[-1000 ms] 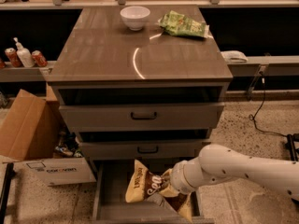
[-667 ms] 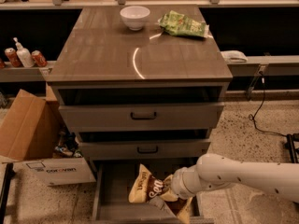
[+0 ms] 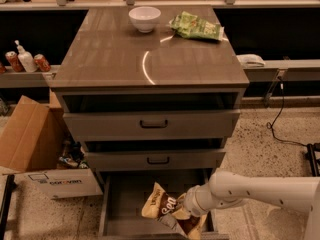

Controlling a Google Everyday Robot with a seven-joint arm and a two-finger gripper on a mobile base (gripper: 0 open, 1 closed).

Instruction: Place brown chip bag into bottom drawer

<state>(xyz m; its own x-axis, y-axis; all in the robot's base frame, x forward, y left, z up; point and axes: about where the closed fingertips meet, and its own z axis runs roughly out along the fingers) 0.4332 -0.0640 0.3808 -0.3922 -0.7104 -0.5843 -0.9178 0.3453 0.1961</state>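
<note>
Leftmost, an open brown cardboard box (image 3: 27, 144) stands against the left side of the grey wood-look cabinet (image 3: 150, 64). On the cabinet's top sit a white bowl (image 3: 145, 18) and a small green bag (image 3: 196, 28). At the cabinet's foot the deep grey bottom drawer (image 3: 125, 194) is pulled out, under two part-open drawers with black handles. The crinkly brown chip bag (image 3: 162, 206) tilts inside that drawer, pinched at its right part by the gripper (image 3: 184, 211) on the white arm (image 3: 250, 190).
</note>
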